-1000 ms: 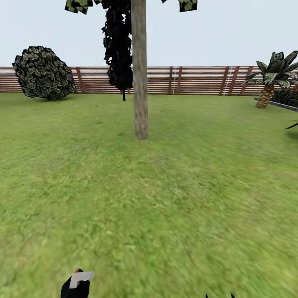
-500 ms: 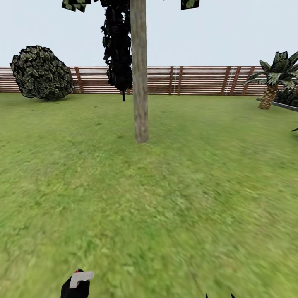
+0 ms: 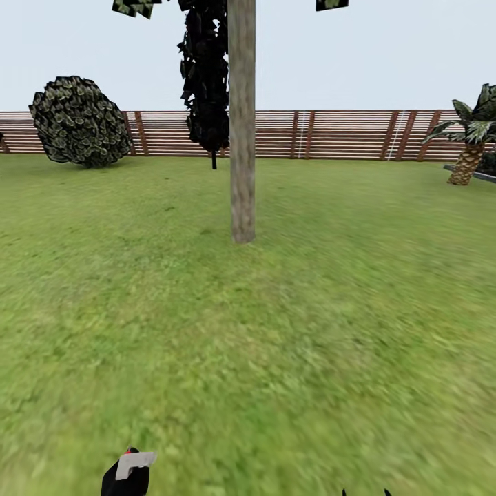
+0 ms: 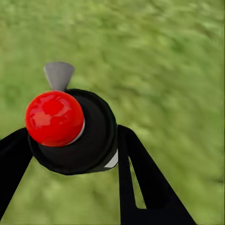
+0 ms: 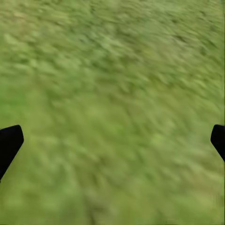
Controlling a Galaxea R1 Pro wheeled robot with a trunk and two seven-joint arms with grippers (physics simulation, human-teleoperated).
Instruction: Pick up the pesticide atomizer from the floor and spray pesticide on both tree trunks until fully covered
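Observation:
One tree trunk (image 3: 242,138), mottled tan-grey and bare, rises from the garden lawn (image 3: 275,331) straight ahead, a few metres off. The pesticide atomizer (image 3: 127,472) sits low at the left of the head view, its pale nozzle pointing right. In the left wrist view its dark cap with the red dot (image 4: 75,131) sits between the black fingers of my left gripper (image 4: 70,150), which is shut on it. My right gripper (image 5: 112,140) hangs open over grass, and its tips (image 3: 365,492) peek in at the head view's lower edge. The concrete floor is out of view.
A brown slatted fence (image 3: 331,134) closes off the far side of the lawn. A round dark bush (image 3: 79,122) stands at the back left, a near-black cone tree (image 3: 207,76) behind the trunk, and a small palm (image 3: 472,141) at the far right.
The whole view has shifted: the trunk looks slightly nearer and further right, so the camera has moved. Both grippers sit as before, the left still holding the atomizer.

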